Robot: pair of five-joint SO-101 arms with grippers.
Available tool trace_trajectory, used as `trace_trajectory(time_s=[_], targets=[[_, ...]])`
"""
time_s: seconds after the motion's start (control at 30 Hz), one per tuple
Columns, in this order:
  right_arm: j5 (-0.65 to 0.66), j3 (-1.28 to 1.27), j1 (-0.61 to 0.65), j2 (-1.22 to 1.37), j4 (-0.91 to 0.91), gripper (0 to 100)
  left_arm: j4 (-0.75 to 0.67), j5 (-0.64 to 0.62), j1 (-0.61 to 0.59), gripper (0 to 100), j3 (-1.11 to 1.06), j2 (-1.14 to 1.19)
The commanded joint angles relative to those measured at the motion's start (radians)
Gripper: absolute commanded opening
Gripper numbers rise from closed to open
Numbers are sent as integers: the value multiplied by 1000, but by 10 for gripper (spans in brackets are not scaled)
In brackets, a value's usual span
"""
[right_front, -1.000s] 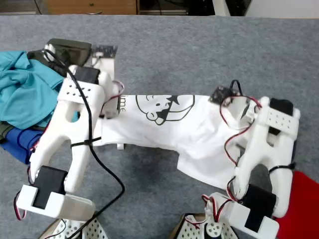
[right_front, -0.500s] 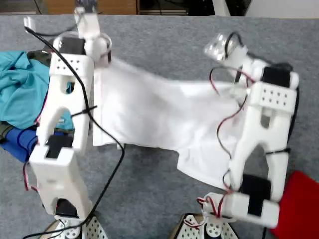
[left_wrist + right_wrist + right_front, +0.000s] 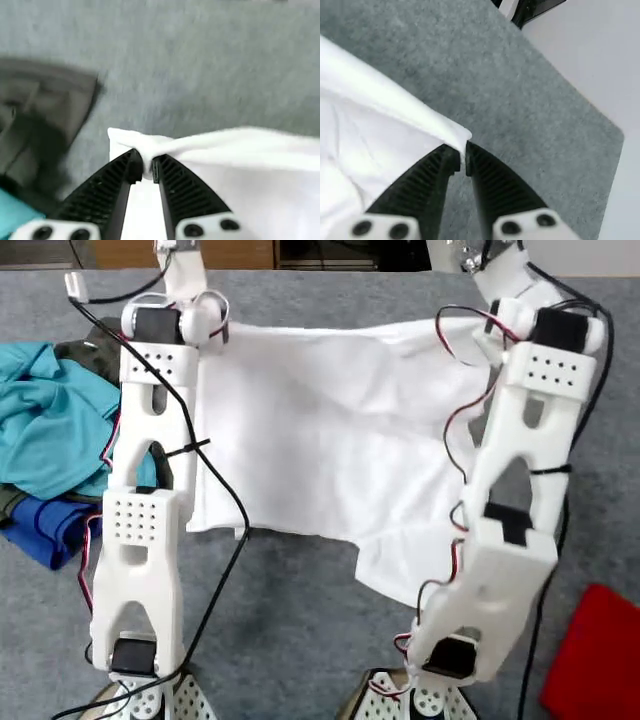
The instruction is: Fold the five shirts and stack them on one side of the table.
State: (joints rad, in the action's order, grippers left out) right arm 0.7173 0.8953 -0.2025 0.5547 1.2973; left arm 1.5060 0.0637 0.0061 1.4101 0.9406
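A white shirt (image 3: 330, 440) is stretched flat across the middle of the grey table, its far edge lifted between the two arms. My left gripper (image 3: 144, 169) is shut on the white shirt's (image 3: 235, 150) far left corner; in the high view that arm (image 3: 150, 430) is extended to the far edge. My right gripper (image 3: 461, 154) is shut on the white shirt's (image 3: 375, 130) far right corner, with its arm (image 3: 520, 430) stretched out likewise. A pile of teal (image 3: 50, 420), blue (image 3: 40, 525) and dark shirts lies at the left. A red shirt (image 3: 595, 665) lies at the near right.
A dark olive garment (image 3: 35, 115) lies close beside the left gripper on the table. The grey table's (image 3: 320, 300) far edge is just beyond both grippers, with furniture behind it. Its corner (image 3: 615, 135) lies near the right gripper. Bare table (image 3: 290, 630) lies between the arm bases.
Both arms have swung from the near side out to the far edge, carrying the shirt's edge with them. The shirt has been flipped open, so its printed design no longer shows.
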Motion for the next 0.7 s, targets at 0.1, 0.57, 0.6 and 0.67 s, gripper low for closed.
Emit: trace_trajectory(time_s=[0.1,0.57,0.6,0.67], targets=[[-6,229,7,88,133,5,209,17,-61,20,86,41],[305,-74,-58,-81,491,4,255,213,-57,19,-344,-28],[328,-148,-59,-125,491,4,255,221,-55,19,-396,-48],[358,-294,-54,-223,488,4,255,232,-52,19,-488,-90]])
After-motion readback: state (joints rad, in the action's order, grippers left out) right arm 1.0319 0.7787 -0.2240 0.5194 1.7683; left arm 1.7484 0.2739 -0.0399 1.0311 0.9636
